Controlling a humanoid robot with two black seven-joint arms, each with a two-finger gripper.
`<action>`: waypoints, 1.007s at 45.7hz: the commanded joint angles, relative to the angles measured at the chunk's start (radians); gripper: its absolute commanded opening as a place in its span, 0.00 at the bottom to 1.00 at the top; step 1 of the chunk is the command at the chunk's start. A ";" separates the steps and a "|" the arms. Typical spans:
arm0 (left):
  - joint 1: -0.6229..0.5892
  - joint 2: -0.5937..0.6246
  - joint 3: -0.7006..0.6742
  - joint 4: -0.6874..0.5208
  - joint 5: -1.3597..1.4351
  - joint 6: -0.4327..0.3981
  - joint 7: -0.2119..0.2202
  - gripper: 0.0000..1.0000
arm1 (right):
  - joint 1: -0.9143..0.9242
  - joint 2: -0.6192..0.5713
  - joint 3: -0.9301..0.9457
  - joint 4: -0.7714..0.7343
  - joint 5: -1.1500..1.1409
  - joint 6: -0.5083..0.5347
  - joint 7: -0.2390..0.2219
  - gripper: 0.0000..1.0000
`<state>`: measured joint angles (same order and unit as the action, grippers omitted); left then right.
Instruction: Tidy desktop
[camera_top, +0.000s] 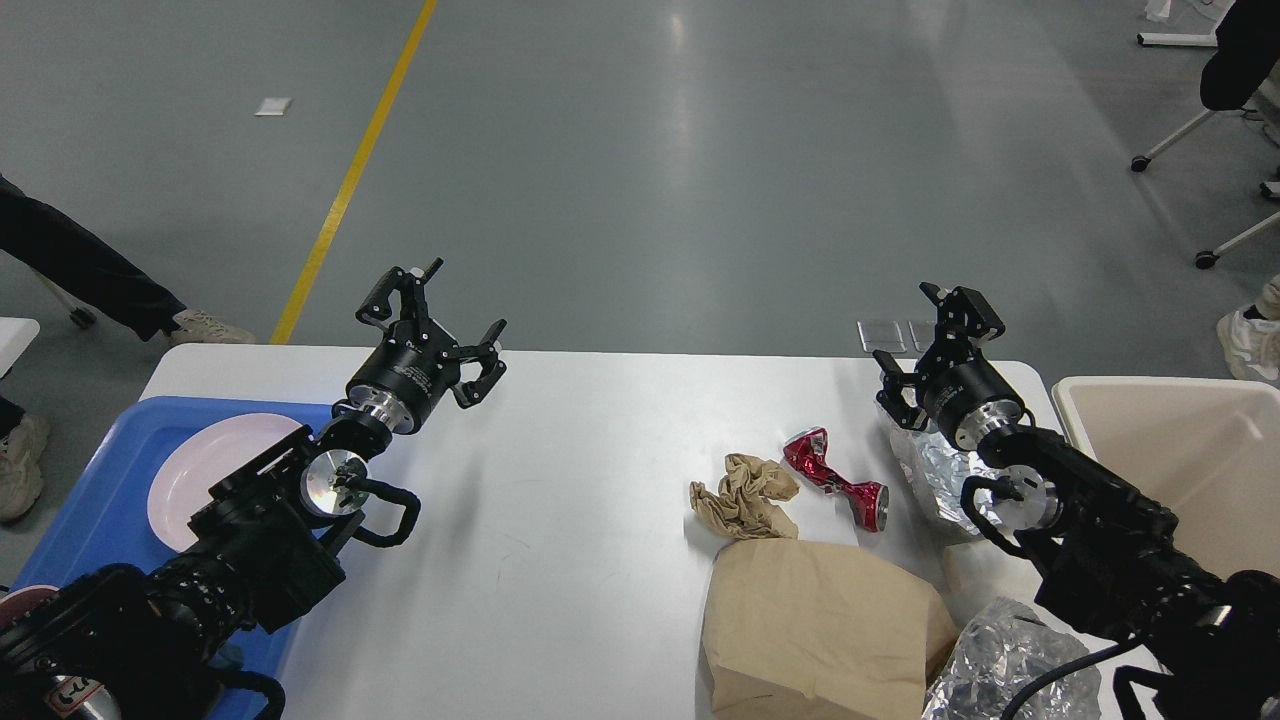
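Note:
The white desktop (580, 470) fills the lower half of the head view. On its right part lie a crumpled brown paper ball (742, 495), a crushed red can (835, 478), a brown paper bag (820, 630) and crinkled silver foil (935, 465). More foil (1000, 675) lies at the near right edge. My left gripper (440, 320) hangs open and empty above the far left of the desktop. My right gripper (925, 340) is open and empty above the far right corner, just beyond the foil.
A blue tray (100, 490) with a white plate (205, 470) sits at the left edge under my left arm. A beige bin (1180, 460) stands off the right end. People's legs and chair wheels are on the floor around.

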<state>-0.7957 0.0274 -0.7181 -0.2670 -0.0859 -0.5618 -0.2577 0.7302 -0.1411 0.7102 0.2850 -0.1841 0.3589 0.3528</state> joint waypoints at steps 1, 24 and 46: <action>0.000 0.000 0.000 0.000 0.000 0.000 0.000 0.97 | 0.000 0.000 0.000 0.000 0.000 0.000 0.000 1.00; 0.000 0.000 0.000 0.000 0.000 0.000 0.000 0.97 | 0.000 0.000 0.000 -0.001 0.000 0.000 0.000 1.00; 0.000 -0.001 0.000 0.000 0.000 -0.001 0.000 0.97 | 0.018 -0.049 0.047 -0.029 0.018 -0.017 -0.014 1.00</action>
<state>-0.7960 0.0269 -0.7179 -0.2670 -0.0859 -0.5618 -0.2577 0.7469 -0.1635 0.7246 0.2652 -0.1806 0.3410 0.3400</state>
